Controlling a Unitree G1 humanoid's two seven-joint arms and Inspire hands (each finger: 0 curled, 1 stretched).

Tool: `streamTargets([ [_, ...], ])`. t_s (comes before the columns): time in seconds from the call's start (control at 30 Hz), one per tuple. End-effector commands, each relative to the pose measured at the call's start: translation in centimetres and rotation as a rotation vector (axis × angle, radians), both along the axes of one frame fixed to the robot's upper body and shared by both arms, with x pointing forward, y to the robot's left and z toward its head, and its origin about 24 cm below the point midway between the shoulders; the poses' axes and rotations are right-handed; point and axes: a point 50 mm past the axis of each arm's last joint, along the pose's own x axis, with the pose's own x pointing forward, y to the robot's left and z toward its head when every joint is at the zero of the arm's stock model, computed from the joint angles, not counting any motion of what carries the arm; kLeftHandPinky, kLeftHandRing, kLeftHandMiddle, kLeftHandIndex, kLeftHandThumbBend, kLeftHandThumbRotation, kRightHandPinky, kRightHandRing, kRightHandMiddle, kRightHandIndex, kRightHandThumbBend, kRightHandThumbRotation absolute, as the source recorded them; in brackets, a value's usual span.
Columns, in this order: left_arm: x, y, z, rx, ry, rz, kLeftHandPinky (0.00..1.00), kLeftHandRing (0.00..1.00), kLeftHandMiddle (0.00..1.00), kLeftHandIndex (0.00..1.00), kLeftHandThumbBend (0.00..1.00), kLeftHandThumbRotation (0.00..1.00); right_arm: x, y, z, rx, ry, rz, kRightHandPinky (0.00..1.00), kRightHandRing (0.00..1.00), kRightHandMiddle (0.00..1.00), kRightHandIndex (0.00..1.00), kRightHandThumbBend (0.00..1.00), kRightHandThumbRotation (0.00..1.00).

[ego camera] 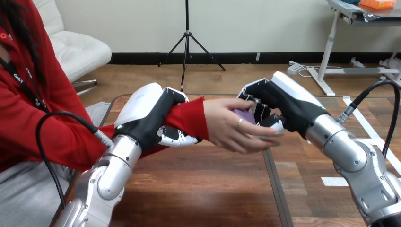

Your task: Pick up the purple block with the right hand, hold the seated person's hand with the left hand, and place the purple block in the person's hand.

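Both robot hands are closed on something. The left hand (pixel 150 117) curls its fingers round the person's forearm (pixel 188 117), on the red sleeve just behind the wrist. The right hand (pixel 279 105) pinches the purple block (pixel 243 115), which lies against the palm of the person's hand (pixel 229 130), above the table (pixel 203 189).

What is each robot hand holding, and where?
The left hand curls round the person's forearm near the wrist. The right hand grips the purple block by its right side.
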Motion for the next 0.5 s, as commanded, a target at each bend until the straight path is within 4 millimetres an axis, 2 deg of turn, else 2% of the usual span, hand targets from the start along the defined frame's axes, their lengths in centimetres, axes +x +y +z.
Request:
streamTargets([
  [0.0, 2.33, -2.86, 6.55, -0.085, -0.244, -0.081, 0.2, 0.25, 0.35, 0.37, 0.6, 0.0, -0.03, 2.24, 4.01, 0.076, -0.151, 0.089, 0.29, 0.34, 0.4, 0.45, 0.7, 0.0],
  [0.47, 2.26, -2.56, 5.89, -0.071, -0.225, -0.073, 0.2, 0.26, 0.36, 0.37, 0.61, 0.0, -0.27, 2.11, 4.28, 0.074, -0.15, 0.085, 0.29, 0.34, 0.4, 0.45, 0.7, 0.0],
])
